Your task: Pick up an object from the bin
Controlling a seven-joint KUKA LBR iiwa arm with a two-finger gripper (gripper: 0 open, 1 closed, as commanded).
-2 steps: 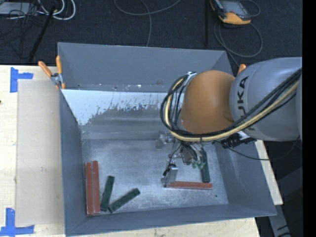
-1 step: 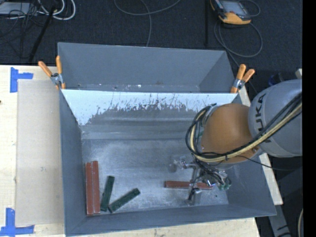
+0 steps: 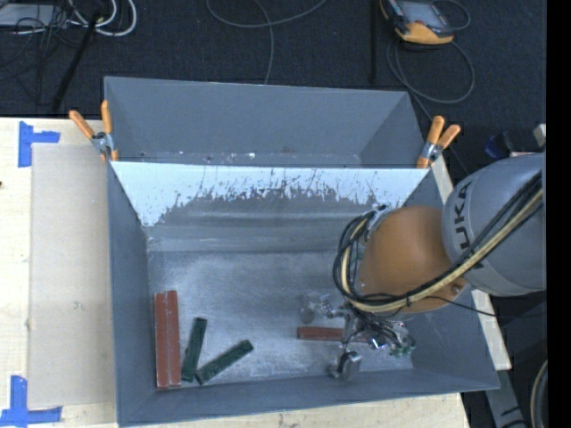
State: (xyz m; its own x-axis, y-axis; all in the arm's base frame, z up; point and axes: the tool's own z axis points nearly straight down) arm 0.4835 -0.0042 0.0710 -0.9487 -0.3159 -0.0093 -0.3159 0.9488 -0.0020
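Observation:
My gripper (image 3: 329, 336) is low over the bin floor at the right front. It is open, with one metal fingertip (image 3: 314, 308) behind and the other on the near side of a small flat brown bar (image 3: 312, 333). The bar lies on the floor with its right end between the fingers, and I cannot tell whether they touch it.
At the left front, a long reddish-brown block (image 3: 166, 339) lies along the bin's left wall. Two dark green sticks (image 3: 194, 349) (image 3: 224, 361) lie beside it. The arm's orange cover and cables hang above the gripper at the right.

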